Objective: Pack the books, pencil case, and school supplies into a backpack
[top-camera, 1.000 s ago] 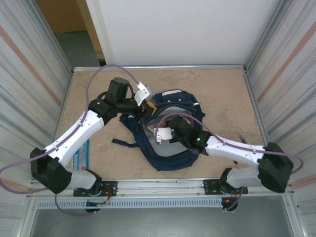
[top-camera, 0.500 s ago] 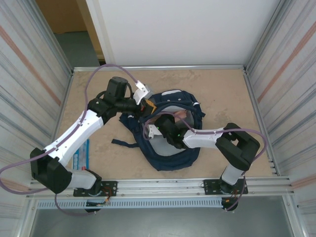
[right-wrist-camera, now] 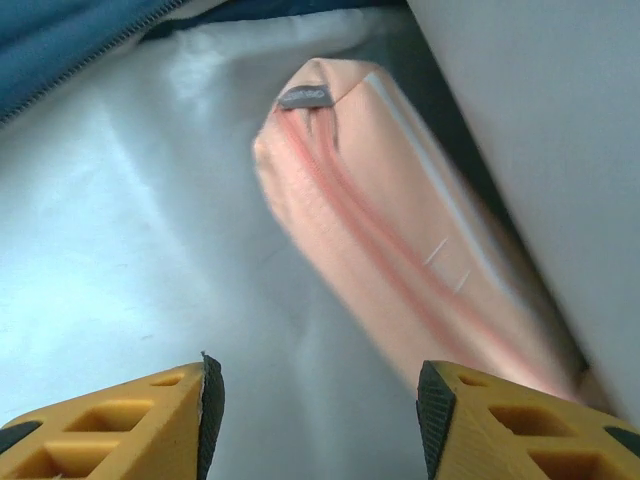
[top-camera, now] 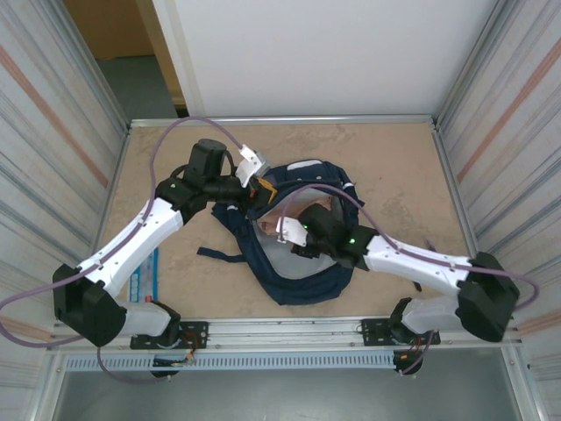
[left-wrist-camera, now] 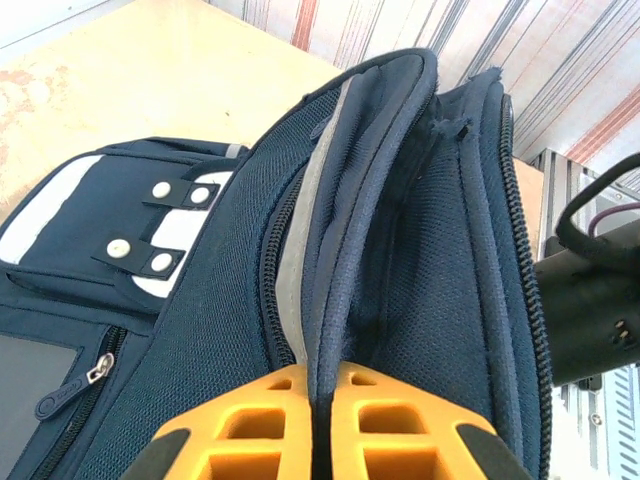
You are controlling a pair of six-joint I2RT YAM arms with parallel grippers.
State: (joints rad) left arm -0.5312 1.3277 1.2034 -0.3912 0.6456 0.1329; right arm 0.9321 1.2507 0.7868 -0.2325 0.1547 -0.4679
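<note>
While left gripper (left-wrist-camera: pixel 318 405) is pinching backpack (top-camera: pixel 302 285) rim fabric, jaws closed on it, mouth is standing propped open for loading. Right gripper (right-wrist-camera: pixel 315 400) is hovering inside backpack, jaws apart, gripping nothing. Peach-pink pencil case (right-wrist-camera: pixel 400 260) is lying inside backpack on pale lining (right-wrist-camera: pixel 130 230), just beyond right fingertips; judged already packed. Light-blue oblong (top-camera: pixel 151 272) is lying outside backpack, to its left, awaiting packing.
</note>
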